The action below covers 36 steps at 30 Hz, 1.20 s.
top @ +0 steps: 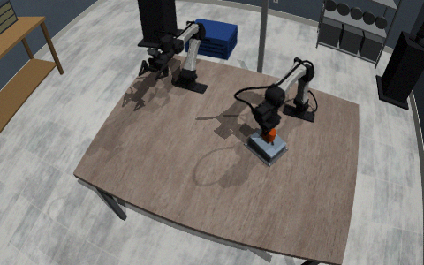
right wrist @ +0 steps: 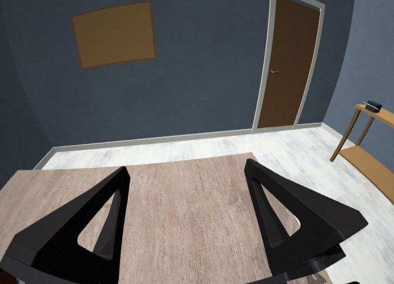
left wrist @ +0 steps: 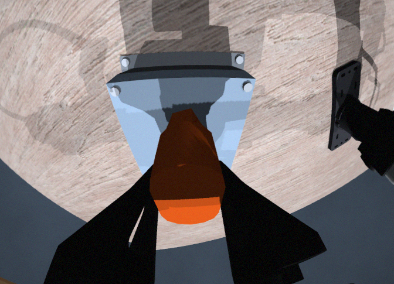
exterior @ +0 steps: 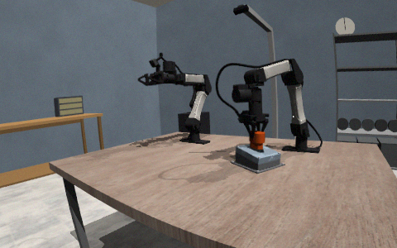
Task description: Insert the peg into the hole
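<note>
An orange peg (top: 269, 135) (exterior: 259, 138) (left wrist: 187, 182) stands about upright over the light blue-grey raised plate (top: 264, 151) (exterior: 247, 157) (left wrist: 135, 137). My left gripper (exterior: 258, 133) (left wrist: 187, 168) is shut on the peg, one finger on each side. The peg's lower end is at or just above the plate's top, beside a small dark patch. The hole is not clearly visible; the peg and shadows cover the middle of the plate. I cannot tell whether the tip is in it. My right gripper (right wrist: 187, 169) is open and empty, far from the plate.
The plate sits on the wooden table (top: 162, 177) (exterior: 177, 194), with pale bolts (left wrist: 247, 86) at its visible corners. The right arm's base (top: 190, 85) (exterior: 194, 140) stands away from the plate. The left arm's base (top: 299, 114) (exterior: 301, 149) stands close behind it.
</note>
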### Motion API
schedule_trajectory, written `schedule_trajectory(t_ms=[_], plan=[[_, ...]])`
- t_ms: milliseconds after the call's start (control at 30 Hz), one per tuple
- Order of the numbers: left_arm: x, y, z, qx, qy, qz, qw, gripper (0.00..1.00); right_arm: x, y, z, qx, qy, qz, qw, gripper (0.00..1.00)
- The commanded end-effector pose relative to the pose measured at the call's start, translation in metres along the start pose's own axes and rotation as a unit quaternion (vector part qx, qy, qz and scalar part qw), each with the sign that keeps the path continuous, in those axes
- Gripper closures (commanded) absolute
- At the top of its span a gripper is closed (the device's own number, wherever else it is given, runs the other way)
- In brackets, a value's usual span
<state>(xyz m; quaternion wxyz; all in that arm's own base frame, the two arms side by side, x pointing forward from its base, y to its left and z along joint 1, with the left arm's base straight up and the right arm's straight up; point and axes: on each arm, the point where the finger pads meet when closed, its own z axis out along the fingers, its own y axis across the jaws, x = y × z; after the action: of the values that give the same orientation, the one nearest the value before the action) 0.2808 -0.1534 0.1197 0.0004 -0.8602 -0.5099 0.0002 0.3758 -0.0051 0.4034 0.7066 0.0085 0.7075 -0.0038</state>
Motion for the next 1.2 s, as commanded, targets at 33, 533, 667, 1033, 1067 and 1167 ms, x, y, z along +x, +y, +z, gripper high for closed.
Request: schedule_trajectory(t_ms=[33,533,667,1033,1067,1167], plan=[[0.0,0.002,-0.004,-0.008,-0.001,0.0,1.0,1.0,-0.007,0.0,-0.002,0.0,-0.009,-0.001,1.0,0.0],[0.0,0.002,-0.004,-0.008,-0.001,0.0,1.0,1.0,-0.007,0.0,-0.002,0.0,-0.009,-0.001,1.0,0.0],[0.0,0.008,-0.019,-0.035,0.0,0.0,0.999,1.0,-0.007,0.0,-0.002,0.0,-0.01,-0.001,1.0,0.0],[0.0,0.003,-0.055,-0.019,0.0,-0.001,1.0,0.6,0.012,0.021,-0.004,-0.062,0.028,-0.04,0.997,0.0],[0.0,0.003,-0.055,-0.019,0.0,-0.001,1.0,0.6,0.012,0.021,-0.004,-0.062,0.028,-0.04,0.997,0.0],[-0.001,0.002,-0.061,-0.011,-0.004,0.003,1.0,0.6,0.015,0.022,-0.005,-0.064,0.032,-0.042,0.997,0.0]])
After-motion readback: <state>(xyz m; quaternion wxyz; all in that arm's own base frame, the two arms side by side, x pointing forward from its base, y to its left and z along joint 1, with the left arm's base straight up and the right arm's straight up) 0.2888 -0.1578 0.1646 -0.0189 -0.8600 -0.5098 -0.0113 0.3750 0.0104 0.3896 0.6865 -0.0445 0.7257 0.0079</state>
